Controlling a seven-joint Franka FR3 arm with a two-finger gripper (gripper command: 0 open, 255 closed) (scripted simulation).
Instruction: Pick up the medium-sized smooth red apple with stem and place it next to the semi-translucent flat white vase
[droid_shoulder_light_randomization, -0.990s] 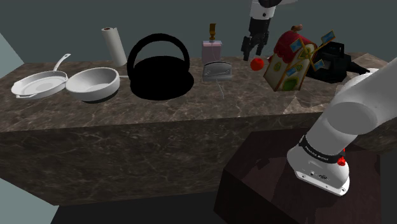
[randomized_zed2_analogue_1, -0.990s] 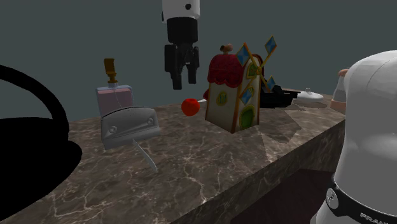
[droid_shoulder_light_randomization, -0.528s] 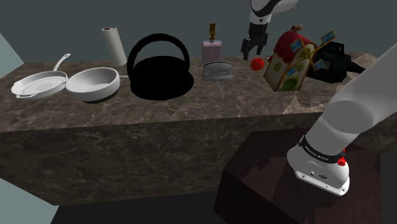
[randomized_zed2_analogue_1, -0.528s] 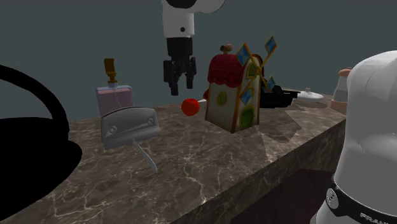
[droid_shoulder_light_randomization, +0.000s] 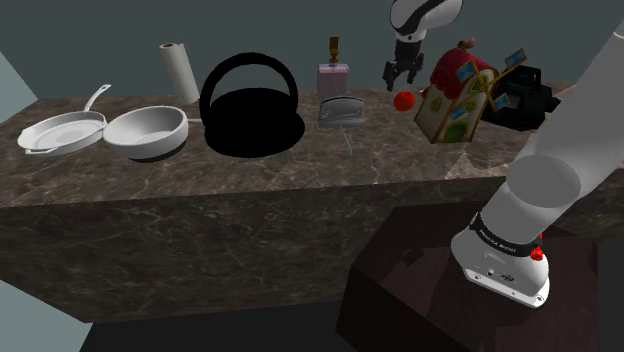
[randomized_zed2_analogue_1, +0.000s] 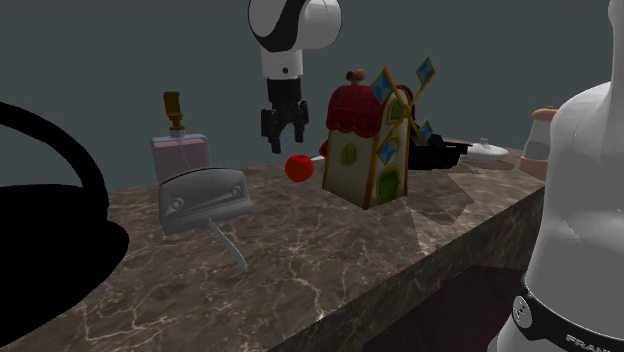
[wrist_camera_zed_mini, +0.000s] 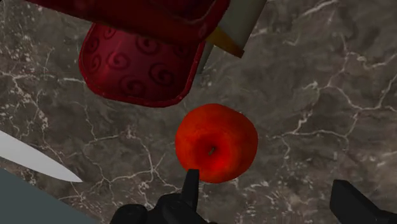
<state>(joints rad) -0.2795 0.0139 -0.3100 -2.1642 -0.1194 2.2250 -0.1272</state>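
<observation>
The red apple (wrist_camera_zed_mini: 216, 143) sits on the dark marble counter (droid_shoulder_light_randomization: 250, 190), near its back edge, with the stem hollow turned up toward me. It is just beside the lower corner of a toy house (randomized_zed2_analogue_1: 370, 140) with a red roof, and I see a narrow strip of marble between them. My gripper (randomized_zed2_analogue_1: 282, 140) hangs above the apple, pointing down, and does not touch it. My fingers (wrist_camera_zed_mini: 191, 184) stand apart with nothing between them; one tip lies over the apple's rim in the wrist view. Farther along the back edge stand a grey toaster (randomized_zed2_analogue_1: 203, 197) and a pink bottle (randomized_zed2_analogue_1: 180, 150). Beyond the house, toward the counter's end, lies a flat white shape (randomized_zed2_analogue_1: 488, 151); perhaps it is the vase, but I cannot be sure.
</observation>
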